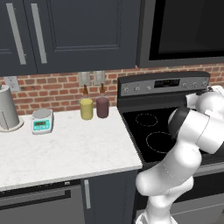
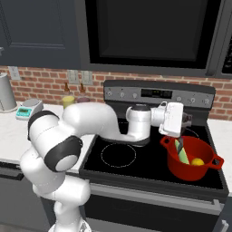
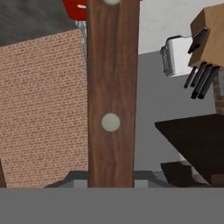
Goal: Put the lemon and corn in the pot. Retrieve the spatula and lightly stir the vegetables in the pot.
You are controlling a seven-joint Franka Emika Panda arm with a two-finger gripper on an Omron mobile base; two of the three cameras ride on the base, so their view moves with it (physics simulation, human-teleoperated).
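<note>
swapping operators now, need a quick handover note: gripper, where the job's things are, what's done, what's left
Gripper: shut on the spatula's brown handle, held over the pot, head pointing down into it.
Pot: red, on the stove's right front burner.
Lemon: in the pot.
Corn: in the pot, leaning against the wall beside the lemon.
Done: both vegetables loaded, spatula retrieved and brought to the pot.
Left: a light stir of the vegetables; whether the head already touches them cannot be told.
</note>
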